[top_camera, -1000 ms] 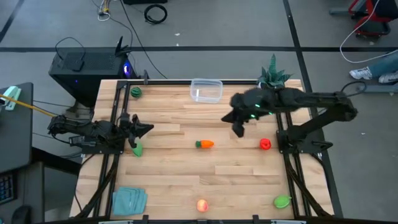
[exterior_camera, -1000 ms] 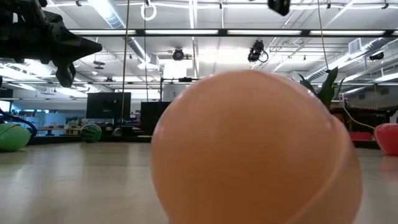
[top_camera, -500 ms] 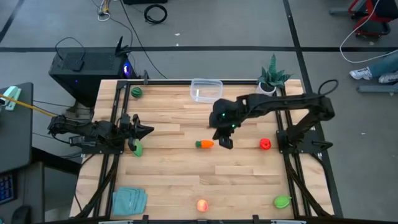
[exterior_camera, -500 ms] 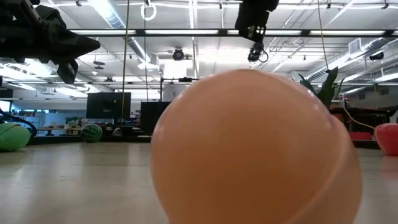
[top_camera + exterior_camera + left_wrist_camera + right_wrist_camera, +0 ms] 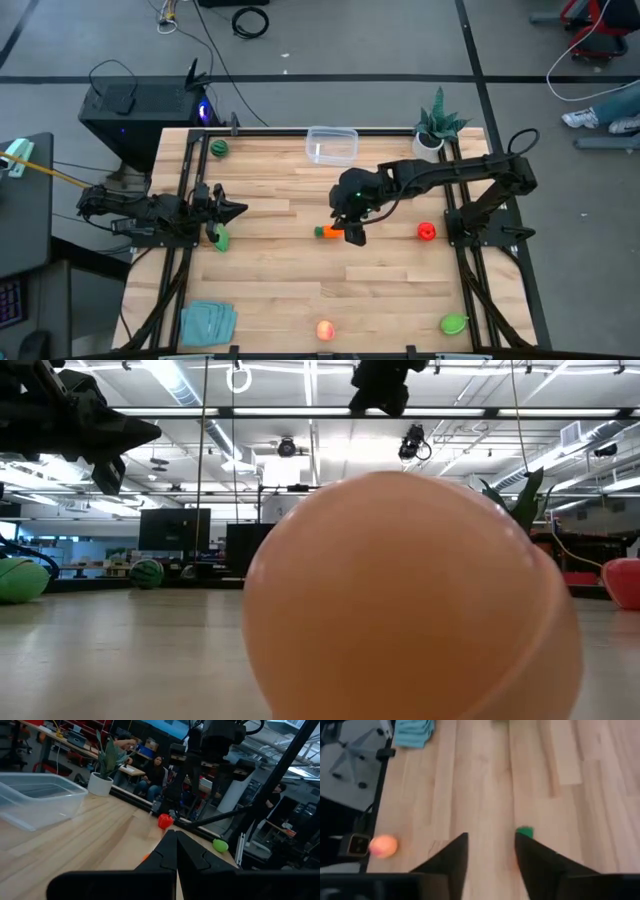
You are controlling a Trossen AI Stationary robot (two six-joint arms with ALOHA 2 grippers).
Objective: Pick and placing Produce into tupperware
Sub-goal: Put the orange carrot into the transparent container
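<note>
Hovering over tapered orange carrot (image 5: 327, 232): right hand (image 5: 353, 232)

The tupperware (image 5: 332, 144) is set at the table's (image 5: 280, 280) upper edge, centre frame. The carrot (image 5: 328, 232) is found mid-table, directly under the right gripper (image 5: 352, 234). The left gripper (image 5: 232, 209) is parked at the left edge.

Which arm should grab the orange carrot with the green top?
The right. The right gripper hangs open directly over the orange carrot with the green top at mid-table, while the left gripper waits shut by the left edge.
</note>
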